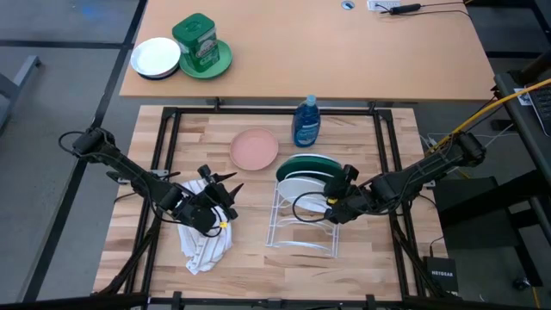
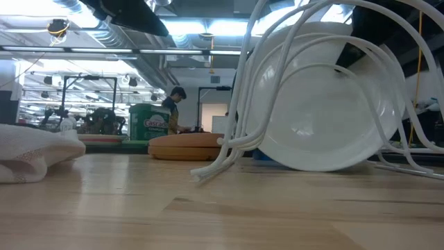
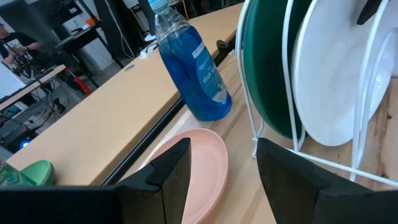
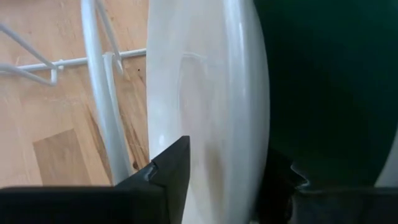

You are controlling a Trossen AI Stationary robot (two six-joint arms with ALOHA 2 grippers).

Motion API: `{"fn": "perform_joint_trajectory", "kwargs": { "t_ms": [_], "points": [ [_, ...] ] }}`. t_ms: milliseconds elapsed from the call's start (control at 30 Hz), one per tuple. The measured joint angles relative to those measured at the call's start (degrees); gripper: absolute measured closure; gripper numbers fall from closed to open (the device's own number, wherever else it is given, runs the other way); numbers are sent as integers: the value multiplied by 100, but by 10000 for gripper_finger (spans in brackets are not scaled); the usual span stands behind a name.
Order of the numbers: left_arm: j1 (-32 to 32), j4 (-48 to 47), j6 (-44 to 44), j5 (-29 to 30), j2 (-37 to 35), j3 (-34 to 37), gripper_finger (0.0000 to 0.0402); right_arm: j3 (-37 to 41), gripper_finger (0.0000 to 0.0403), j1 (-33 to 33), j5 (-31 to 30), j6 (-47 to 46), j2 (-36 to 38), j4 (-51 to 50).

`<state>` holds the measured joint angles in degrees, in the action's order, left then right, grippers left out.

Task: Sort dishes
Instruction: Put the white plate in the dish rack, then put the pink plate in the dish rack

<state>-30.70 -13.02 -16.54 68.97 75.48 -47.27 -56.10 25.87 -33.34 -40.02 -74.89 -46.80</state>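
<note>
A white wire rack (image 1: 297,232) stands on the wooden table. The dark green plate (image 1: 303,161) and the white plate (image 1: 301,184) stand on edge in it, side by side. My right gripper (image 1: 331,207) is at the rack's right side, opening around the white plate's rim. The salmon pink plate (image 1: 254,148) lies flat on the table, left of the rack's far end. My left gripper (image 1: 222,181) is open and empty above a white cloth (image 1: 205,241), pointing toward the pink plate (image 3: 193,168). My right gripper has the white plate's rim (image 4: 224,155) loose between its two fingers, one by each face. The fingers come slanting down from the table's right side. The plate stands on edge in the rack, next to the green plate (image 4: 323,74).
A blue dish-soap bottle (image 1: 306,120) stands just behind the rack. On the far table are a small dark-rimmed white dish (image 1: 156,57) and a green plate with a green tin (image 1: 201,45). A person (image 2: 175,107) shows in the room behind.
</note>
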Motion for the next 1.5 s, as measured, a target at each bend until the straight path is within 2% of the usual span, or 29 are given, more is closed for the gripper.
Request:
{"fn": "perform_joint_trajectory", "kwargs": {
  "t_ms": [300, 1400, 1500],
  "points": [
    [0, 1, -1, 0, 0, 0, 229, -85, 221, 0, 112, 13, 1, -132],
    [0, -64, -81, -118, 0, 0, 229, -1792, 219, 0, 617, -3, 4, -2256],
    [64, -285, -378, -436, 0, 0, 229, -1883, 219, 0, 707, -1, 4, -2292]
  ]
}}
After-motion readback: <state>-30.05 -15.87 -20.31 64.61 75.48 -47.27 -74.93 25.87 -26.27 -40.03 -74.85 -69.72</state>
